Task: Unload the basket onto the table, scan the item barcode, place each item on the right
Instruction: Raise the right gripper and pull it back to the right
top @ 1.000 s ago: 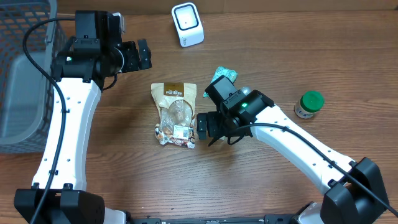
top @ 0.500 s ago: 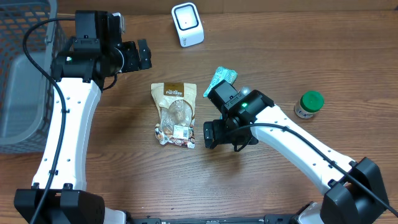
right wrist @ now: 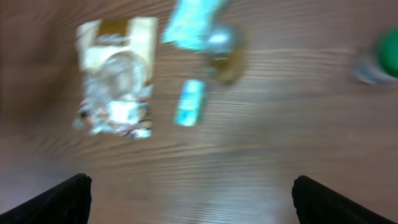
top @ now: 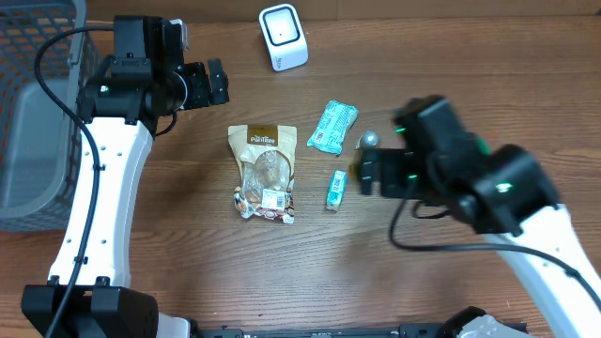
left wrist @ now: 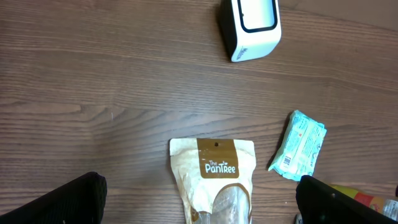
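Groceries lie scattered on the brown wooden bench (top: 188, 272), none of them held by either arm. A tan snack pouch (top: 264, 174) lies flat near the middle, its printed top end toward the white scanner (top: 283, 36), which stands well apart from it at the far edge. To the pouch's right lies a teal packet (top: 333, 127), tilted, and below that a small teal bar (top: 335, 189) lying on its own, clear of both the pouch and the packet. A little bottle with a silvery cap (top: 368, 141) sits just beside the packet. Which of these is meant for the scanner I cannot tell. The left claw (top: 219, 83) hangs released above bare wood between the scanner and the pouch, its dark fingers (left wrist: 68, 202) spread to the corners of its own camera view with nothing between them. The right claw (top: 368, 175) is likewise spread wide and empty, just right of the small teal bar and below the bottle; its wrist view is badly blurred. A grey mesh basket (top: 28, 56) stands at the left end.
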Available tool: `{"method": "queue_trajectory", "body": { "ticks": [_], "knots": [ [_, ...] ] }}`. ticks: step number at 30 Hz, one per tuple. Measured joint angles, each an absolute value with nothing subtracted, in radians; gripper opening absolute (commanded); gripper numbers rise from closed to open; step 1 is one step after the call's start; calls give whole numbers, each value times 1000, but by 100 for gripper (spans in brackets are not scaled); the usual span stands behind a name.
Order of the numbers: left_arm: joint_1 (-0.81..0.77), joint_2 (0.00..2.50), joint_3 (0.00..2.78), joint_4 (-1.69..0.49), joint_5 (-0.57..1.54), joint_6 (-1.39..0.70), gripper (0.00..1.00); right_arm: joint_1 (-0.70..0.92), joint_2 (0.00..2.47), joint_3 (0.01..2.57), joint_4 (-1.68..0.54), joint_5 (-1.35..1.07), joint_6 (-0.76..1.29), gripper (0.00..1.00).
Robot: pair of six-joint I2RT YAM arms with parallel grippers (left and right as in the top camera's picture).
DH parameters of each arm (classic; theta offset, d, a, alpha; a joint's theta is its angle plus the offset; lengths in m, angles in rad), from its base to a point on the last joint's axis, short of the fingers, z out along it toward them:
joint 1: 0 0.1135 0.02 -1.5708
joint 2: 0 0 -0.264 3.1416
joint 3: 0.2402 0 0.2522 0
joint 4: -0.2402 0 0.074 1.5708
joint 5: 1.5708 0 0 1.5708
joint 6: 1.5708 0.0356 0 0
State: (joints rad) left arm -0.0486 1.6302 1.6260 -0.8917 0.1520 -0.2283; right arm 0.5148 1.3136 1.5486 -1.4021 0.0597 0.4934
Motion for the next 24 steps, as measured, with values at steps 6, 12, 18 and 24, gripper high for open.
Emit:
{"method": "queue_trajectory", "body": {
  "ticks": [6, 12, 18, 24],
  "knots": [
    [-49, 1630, 1626, -892, 152, -228, 99, 327, 1338, 1529, -1421, 79, 493, 100],
    [-49, 1630, 1626, -892, 152, -228, 99, 192, 1338, 1445, -1379, 52, 493, 100],
    [-49, 1630, 1626, -892, 152, -228, 99, 166, 1338, 1343, -1356, 12, 495, 100],
    [-49, 1630, 1626, -892, 152, -228, 100, 166, 1338, 1243, -1354, -31, 494, 100]
  ]
}}
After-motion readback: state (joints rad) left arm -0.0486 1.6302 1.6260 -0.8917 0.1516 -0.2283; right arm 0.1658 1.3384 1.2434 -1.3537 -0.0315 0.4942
